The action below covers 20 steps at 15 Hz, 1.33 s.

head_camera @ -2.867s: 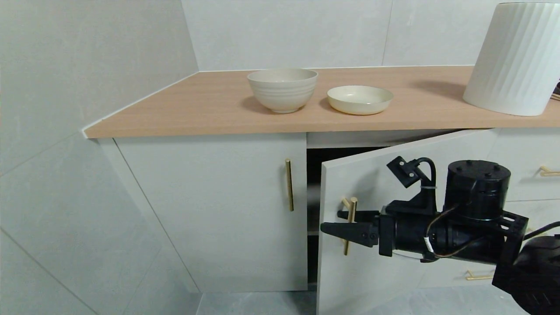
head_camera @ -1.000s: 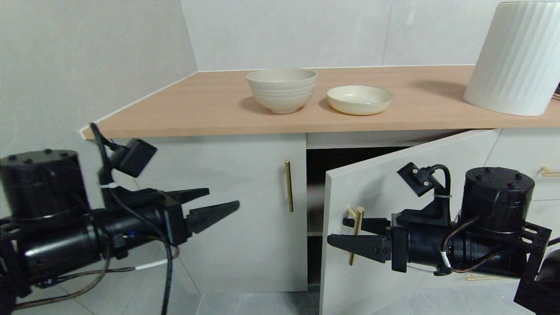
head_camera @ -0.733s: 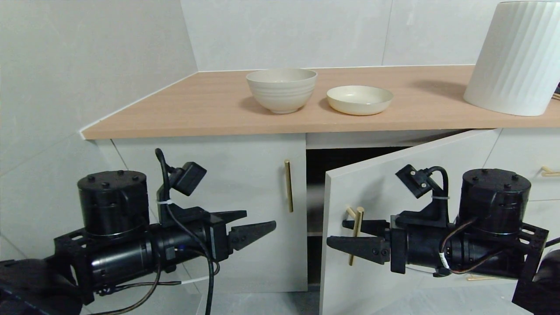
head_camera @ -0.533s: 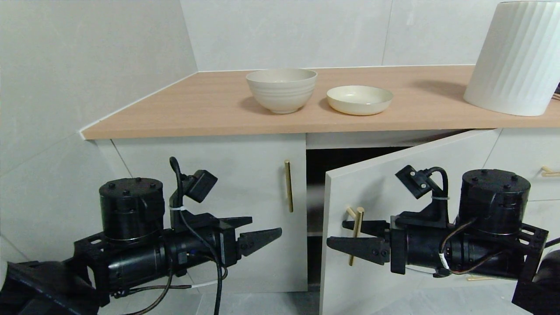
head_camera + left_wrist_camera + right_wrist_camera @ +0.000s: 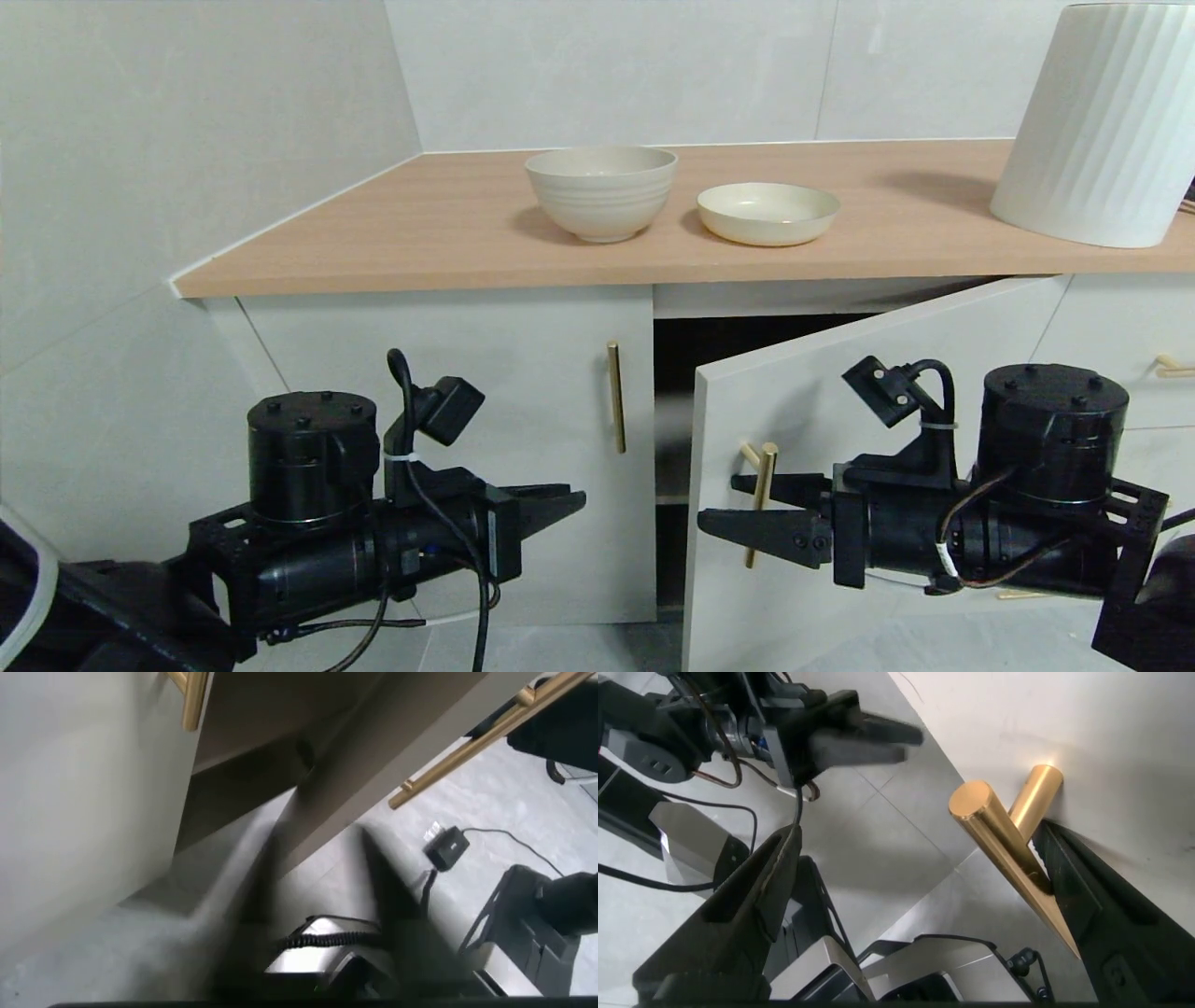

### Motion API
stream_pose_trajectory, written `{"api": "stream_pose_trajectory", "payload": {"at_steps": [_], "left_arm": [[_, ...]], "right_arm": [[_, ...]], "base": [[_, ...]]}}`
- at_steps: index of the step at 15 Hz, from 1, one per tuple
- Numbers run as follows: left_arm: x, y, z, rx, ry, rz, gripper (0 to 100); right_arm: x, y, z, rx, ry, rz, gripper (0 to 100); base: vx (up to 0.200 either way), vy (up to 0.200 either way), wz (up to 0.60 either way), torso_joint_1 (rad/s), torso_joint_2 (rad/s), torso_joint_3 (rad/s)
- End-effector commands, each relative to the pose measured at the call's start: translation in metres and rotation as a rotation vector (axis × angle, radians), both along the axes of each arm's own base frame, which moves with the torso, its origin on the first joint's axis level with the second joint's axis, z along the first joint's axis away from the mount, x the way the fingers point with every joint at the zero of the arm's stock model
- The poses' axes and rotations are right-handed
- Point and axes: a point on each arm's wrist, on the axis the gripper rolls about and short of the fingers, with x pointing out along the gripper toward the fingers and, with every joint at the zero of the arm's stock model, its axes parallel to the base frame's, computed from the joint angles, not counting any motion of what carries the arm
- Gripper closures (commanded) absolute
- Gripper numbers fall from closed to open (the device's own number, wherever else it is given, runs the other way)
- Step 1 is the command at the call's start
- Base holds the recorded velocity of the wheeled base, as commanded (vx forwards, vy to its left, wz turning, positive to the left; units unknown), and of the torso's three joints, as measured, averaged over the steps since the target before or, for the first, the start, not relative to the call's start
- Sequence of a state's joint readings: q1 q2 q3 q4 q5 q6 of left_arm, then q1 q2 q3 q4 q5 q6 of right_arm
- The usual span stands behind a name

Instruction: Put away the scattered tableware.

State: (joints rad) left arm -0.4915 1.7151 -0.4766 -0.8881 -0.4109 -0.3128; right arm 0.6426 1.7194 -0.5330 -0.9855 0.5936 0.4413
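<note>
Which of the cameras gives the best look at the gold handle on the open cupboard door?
The right wrist view: the door handle sits close up between the right gripper's open fingers. The head view shows the handle small, partly behind a finger; the left wrist view, far off.

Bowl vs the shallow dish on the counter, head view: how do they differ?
The bowl is deep with tall walls; the shallow dish is low and flat-bottomed. The bowl has ridged bands around its outside; the shallow dish is smooth. The bowl looks greyish white, the shallow dish creamier. Both stand upright on the countertop, apart from each other.
</note>
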Motion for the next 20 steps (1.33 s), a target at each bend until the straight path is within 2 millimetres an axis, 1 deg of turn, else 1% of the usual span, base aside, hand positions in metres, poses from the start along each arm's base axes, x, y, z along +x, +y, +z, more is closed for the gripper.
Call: {"api": "stream_pose_trajectory", "payload": {"at_steps": [1,3,5,6,7,8,9,13,14,15,17,18,20], "left_arm": [[0.000,-0.002,0.001,-0.008,-0.015,-0.006,100],[0.006,-0.006,-0.001,-0.022,-0.041,-0.007,100],[0.018,-0.013,0.007,-0.058,-0.112,-0.003,100],[0.031,-0.020,0.014,-0.095,-0.180,0.000,100],[0.041,-0.026,0.017,-0.114,-0.215,-0.001,100],[0.049,-0.031,0.019,-0.125,-0.229,-0.006,100],[0.052,-0.040,0.019,-0.134,-0.230,-0.024,100],[0.045,-0.062,-0.006,-0.109,-0.188,-0.085,100],[0.043,-0.077,-0.024,-0.102,-0.177,-0.115,100],[0.043,-0.085,-0.030,-0.115,-0.204,-0.102,100],[0.042,-0.097,-0.040,-0.137,-0.243,-0.102,100],[0.040,-0.100,-0.041,-0.137,-0.240,-0.109,100],[0.037,-0.115,-0.052,-0.131,-0.227,-0.147,100]], "right_arm": [[0.000,0.000,-0.001,-0.003,0.004,0.000,0],[0.000,0.000,-0.001,-0.003,0.003,0.000,0],[-0.001,0.000,-0.002,-0.005,0.005,0.002,0],[-0.004,0.000,-0.003,-0.009,0.009,0.011,0],[-0.006,0.001,-0.004,-0.011,0.011,0.016,0],[-0.006,0.001,-0.005,-0.013,0.013,0.015,0],[-0.007,0.000,-0.005,-0.013,0.013,0.015,0],[-0.013,-0.005,0.000,0.028,-0.036,0.012,0],[-0.013,-0.005,0.000,0.026,-0.034,0.012,0],[-0.013,-0.006,-0.001,0.023,-0.030,0.012,0],[-0.013,-0.005,-0.002,0.021,-0.029,0.013,0],[-0.013,-0.005,-0.003,0.019,-0.029,0.013,0],[-0.013,-0.006,-0.001,0.021,-0.035,0.009,0]], "base": [[0.000,0.000,0.00,0.000,0.00,0.000],[0.000,0.000,0.00,0.000,0.00,0.000],[0.000,0.000,0.00,0.000,0.00,0.000],[0.000,0.000,0.00,0.000,0.00,0.000],[0.000,0.000,0.00,0.000,0.00,0.000],[0.000,0.000,0.00,0.000,0.00,0.000],[0.000,0.000,0.00,0.000,0.00,0.000],[0.000,0.000,0.00,0.000,0.00,0.000],[0.000,0.000,0.00,0.000,0.00,0.000],[0.000,0.000,0.00,0.000,0.00,0.000],[0.000,0.000,0.00,0.000,0.00,0.000],[0.000,0.000,0.00,0.000,0.00,0.000],[0.000,0.000,0.00,0.000,0.00,0.000]]}}
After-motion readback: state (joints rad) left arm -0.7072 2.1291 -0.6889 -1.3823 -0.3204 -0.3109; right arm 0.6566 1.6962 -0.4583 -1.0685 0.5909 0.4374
